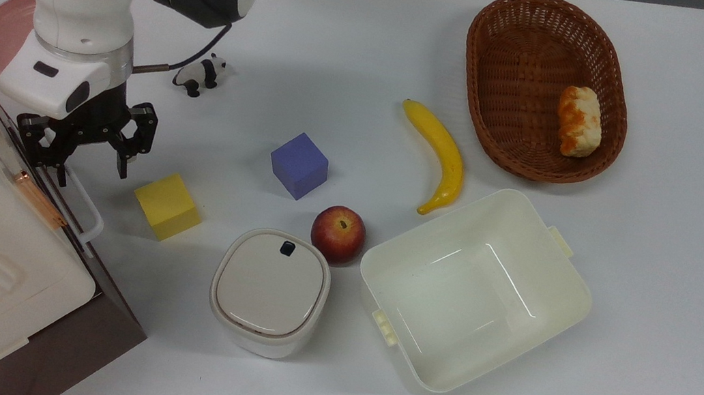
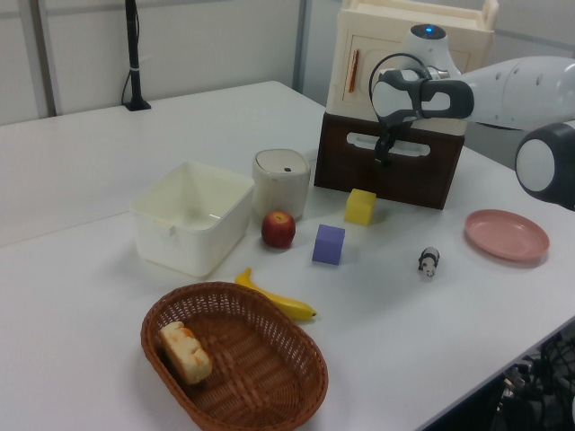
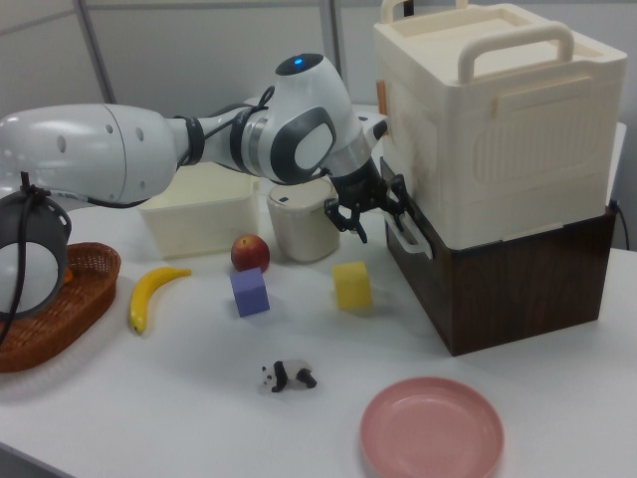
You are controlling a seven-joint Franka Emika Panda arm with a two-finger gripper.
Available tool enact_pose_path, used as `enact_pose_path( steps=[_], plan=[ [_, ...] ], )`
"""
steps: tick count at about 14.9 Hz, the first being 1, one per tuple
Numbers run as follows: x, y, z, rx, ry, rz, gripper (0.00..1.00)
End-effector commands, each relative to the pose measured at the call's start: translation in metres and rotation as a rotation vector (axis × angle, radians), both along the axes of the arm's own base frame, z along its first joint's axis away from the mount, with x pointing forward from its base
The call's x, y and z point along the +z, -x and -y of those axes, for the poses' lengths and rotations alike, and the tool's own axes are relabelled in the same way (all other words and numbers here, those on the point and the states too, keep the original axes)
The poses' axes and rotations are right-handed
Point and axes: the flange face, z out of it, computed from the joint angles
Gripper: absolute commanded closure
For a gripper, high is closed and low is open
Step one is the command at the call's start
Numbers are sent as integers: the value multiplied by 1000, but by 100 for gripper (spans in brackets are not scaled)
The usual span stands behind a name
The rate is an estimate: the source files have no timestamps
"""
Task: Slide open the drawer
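The drawer [image 3: 468, 274] is shut, nothing pulled yet. The gripper [image 1: 89, 154], fingers spread, straddles the handle [image 1: 83, 206]; closing and pulling remain.

My way out from the drawer [image 1: 103, 300] is bare table [image 1: 659, 268] — barring the yellow cube [image 1: 167, 206] (just beside the handle [image 1: 84, 204]).

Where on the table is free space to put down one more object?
Bare table lies on the top view's right, beyond the basket and tub. It is crowded around the yellow cube, the bin and the apple.
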Motion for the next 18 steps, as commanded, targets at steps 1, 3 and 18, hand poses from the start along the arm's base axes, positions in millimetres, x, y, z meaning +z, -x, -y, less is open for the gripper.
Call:
enact_pose_path(
  steps=[1,3,18],
  plan=[
    [2,0,0,19,27,13,31],
    [8,3,0,22,27,19,31],
    [14,4,4,4,18,32,43]
  ],
)
